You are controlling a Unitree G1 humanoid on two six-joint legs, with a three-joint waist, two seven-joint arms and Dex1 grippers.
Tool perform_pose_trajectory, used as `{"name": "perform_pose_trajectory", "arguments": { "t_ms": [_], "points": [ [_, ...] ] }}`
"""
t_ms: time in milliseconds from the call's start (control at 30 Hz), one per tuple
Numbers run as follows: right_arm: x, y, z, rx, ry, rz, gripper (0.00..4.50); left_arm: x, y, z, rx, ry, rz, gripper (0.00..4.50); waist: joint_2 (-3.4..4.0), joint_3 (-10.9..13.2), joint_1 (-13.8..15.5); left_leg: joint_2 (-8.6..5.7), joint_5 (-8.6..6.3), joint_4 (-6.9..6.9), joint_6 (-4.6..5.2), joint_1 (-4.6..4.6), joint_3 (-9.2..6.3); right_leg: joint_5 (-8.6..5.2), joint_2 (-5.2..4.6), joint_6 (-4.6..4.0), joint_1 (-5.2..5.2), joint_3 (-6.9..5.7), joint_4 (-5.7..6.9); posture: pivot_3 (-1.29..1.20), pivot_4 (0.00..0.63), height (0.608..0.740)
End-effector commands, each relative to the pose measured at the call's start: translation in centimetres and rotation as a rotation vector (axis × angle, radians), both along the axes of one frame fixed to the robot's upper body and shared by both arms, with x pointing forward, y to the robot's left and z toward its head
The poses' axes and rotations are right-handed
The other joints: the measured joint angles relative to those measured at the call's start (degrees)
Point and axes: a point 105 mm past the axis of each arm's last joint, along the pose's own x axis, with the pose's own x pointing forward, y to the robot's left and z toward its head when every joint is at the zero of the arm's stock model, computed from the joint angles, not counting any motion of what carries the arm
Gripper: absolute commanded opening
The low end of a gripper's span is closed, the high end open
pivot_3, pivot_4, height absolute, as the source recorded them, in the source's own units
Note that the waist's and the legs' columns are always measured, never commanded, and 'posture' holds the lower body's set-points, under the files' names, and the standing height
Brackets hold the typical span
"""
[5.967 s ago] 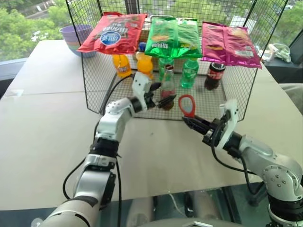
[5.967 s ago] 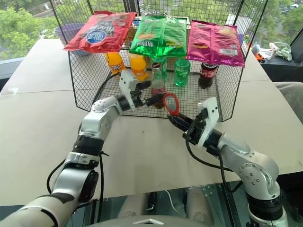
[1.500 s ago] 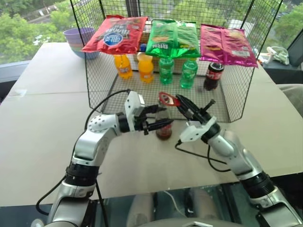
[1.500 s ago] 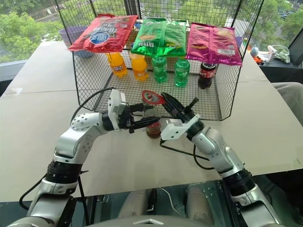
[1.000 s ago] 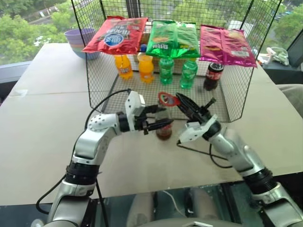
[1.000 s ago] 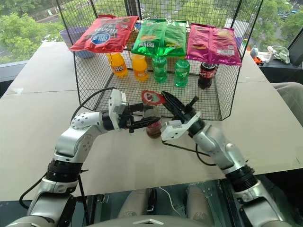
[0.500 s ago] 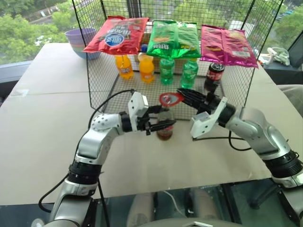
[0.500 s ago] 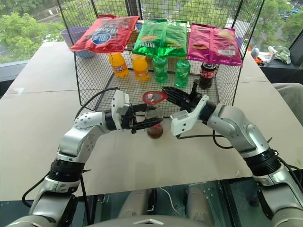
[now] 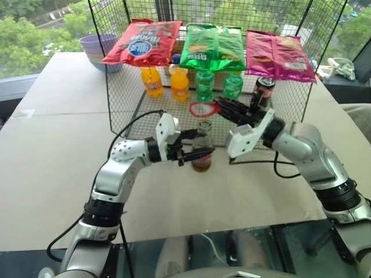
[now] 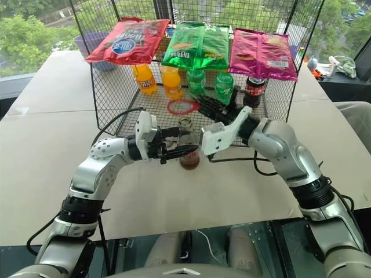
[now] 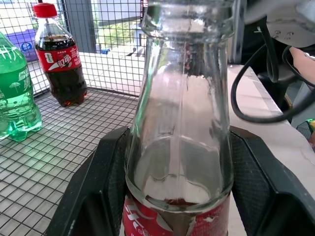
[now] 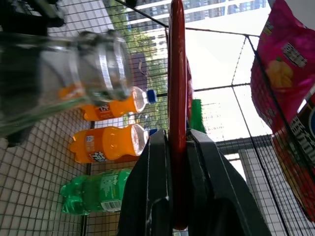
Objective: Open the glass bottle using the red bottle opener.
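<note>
Glass bottle (image 9: 202, 152) upright on table (image 9: 52, 150) just in front of wire cage (image 9: 119, 87), mouth uncapped, dark liquid low in body. Left gripper (image 9: 200, 147) fingers part-spread, clamped either side of bottle. Right gripper (image 9: 222, 108) pinched tight on handle of red bottle opener (image 9: 202, 109), ring held above bottle mouth, apart from it. Inside cage: two orange bottles (image 9: 152, 80), two green bottles (image 9: 204, 86), cola bottle (image 9: 262, 91). Chip bags (image 9: 211, 46) lie on cage's upper shelf. Purple bowl (image 9: 97, 46) on table behind cage corner.
</note>
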Motion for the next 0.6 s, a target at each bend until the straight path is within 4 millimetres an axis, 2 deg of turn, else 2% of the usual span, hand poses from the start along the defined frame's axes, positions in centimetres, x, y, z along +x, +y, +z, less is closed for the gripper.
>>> {"name": "perform_pose_trajectory", "arguments": {
  "t_ms": [33,167,267,300,433,600],
  "points": [
    [-1.0,-2.0,1.5,0.193,0.154,-0.014,0.00,-0.3,0.1,1.0,-0.021,-0.046,-0.004,2.27,-0.01,0.00,0.06,0.01,0.00,0.00,0.00,-0.02,-0.04,0.00,0.00,0.00,0.02,-0.04,-0.03,0.00,0.150,0.740],
    [-2.0,-4.1,-1.1,0.369,0.498,-0.070,0.00,-0.3,0.4,1.0,-0.023,-0.051,0.003,2.27,0.00,0.00,0.01,0.03,-0.01,-0.08,0.01,-0.03,-0.06,0.00,0.00,-0.01,0.01,-0.07,-0.04,0.00,0.150,0.740],
    [-3.0,-4.8,-4.6,0.582,0.853,-0.104,0.00,-0.3,0.5,1.1,-0.031,-0.059,0.011,2.27,0.01,0.01,-0.05,0.04,-0.01,-0.08,0.01,-0.01,-0.06,0.00,-0.01,-0.01,0.01,-0.07,-0.02,0.00,0.150,0.740],
    [-3.3,-4.9,-6.2,0.647,0.974,-0.128,0.00,-0.3,0.5,1.1,-0.035,-0.061,0.012,2.27,0.01,0.01,-0.11,0.05,-0.01,-0.07,0.01,0.00,-0.07,0.00,0.00,-0.01,0.01,-0.08,-0.01,0.00,0.150,0.740],
    [-4.5,-4.4,-10.1,0.773,1.294,-0.172,0.00,-0.4,0.5,1.2,-0.037,-0.071,0.014,2.27,0.04,0.02,-0.20,0.10,-0.01,-0.05,0.00,0.02,-0.31,0.00,0.00,-0.01,-0.01,-0.05,0.00,0.00,0.150,0.740],
    [-5.2,-3.7,-12.8,0.912,1.540,-0.187,0.00,-0.5,0.6,1.3,-0.037,-0.083,0.028,2.27,0.04,0.02,-0.16,0.08,-0.01,-0.06,0.00,-0.01,-0.38,0.00,-0.03,-0.01,-0.04,-0.06,-0.01,0.00,0.150,0.740]
  ]
}}
